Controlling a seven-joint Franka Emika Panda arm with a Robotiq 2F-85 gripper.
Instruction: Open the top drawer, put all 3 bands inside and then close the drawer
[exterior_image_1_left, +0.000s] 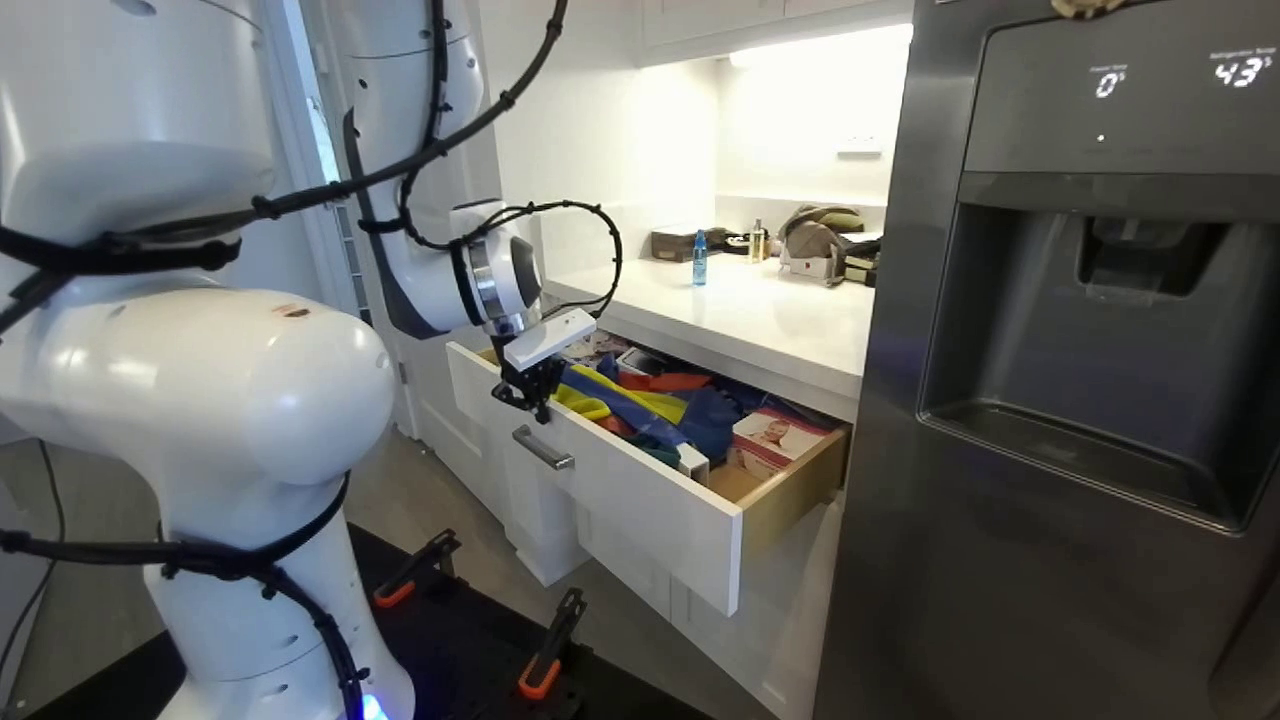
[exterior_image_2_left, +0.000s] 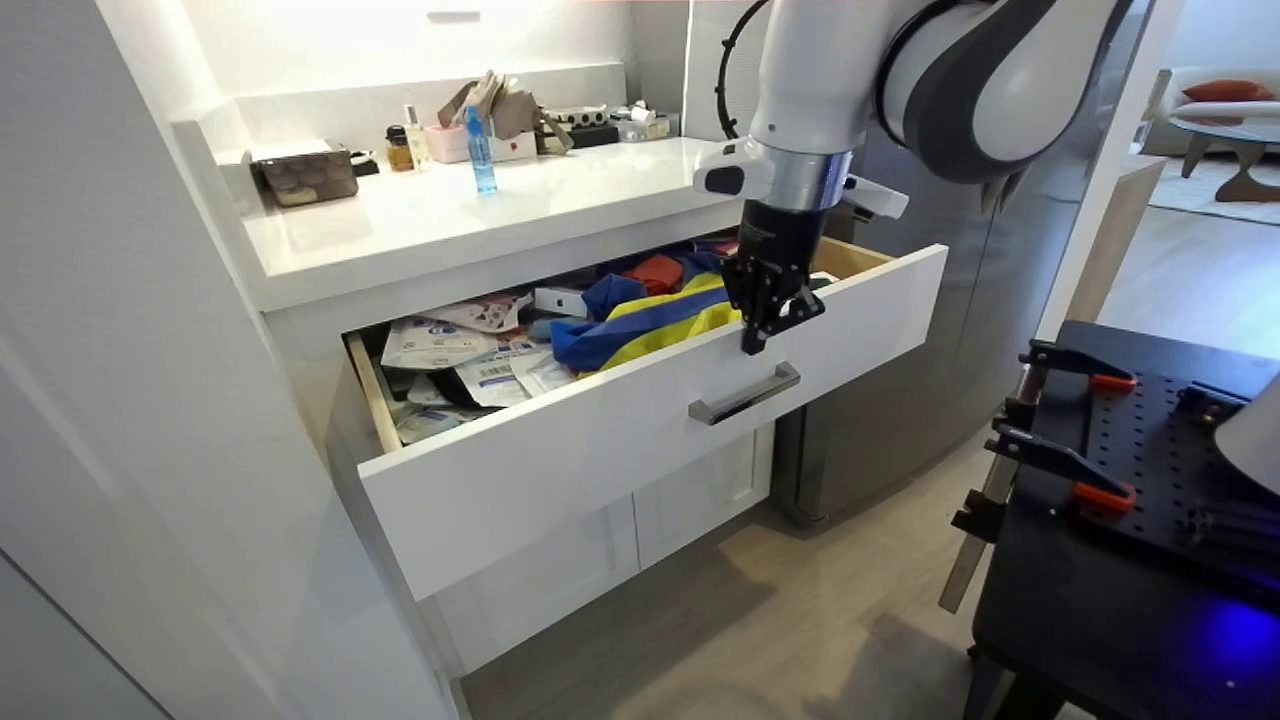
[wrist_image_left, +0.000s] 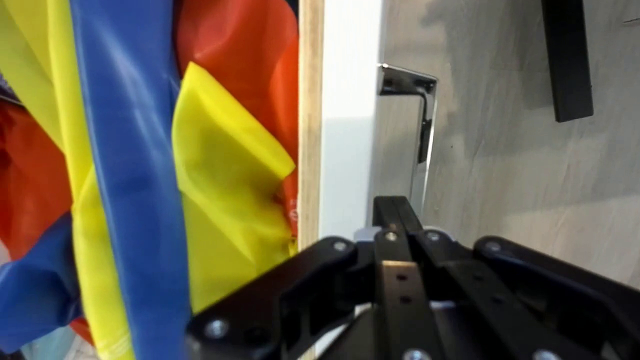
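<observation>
The top drawer (exterior_image_2_left: 560, 455) stands open beneath the desk (exterior_image_2_left: 570, 188), and a yellow band (wrist_image_left: 225, 190) and a red band (wrist_image_left: 235, 65) lie heaped with a blue strip (wrist_image_left: 137, 175) just behind its front panel (exterior_image_1_left: 640, 495); how many bands there are is hard to count. The pincer (wrist_image_left: 396, 207) is empty, its fingers pressed together, pointing down at the outer face of the panel above the handle (exterior_image_2_left: 745, 395); contact cannot be told. The step in hand looks like the closing push. Do it with the fingertips set a little lower, so they cannot ride over the top edge, near the handle, so the wide drawer does not skew, and push slowly, straight in. Flatten any fold that could snag under the desk.
</observation>
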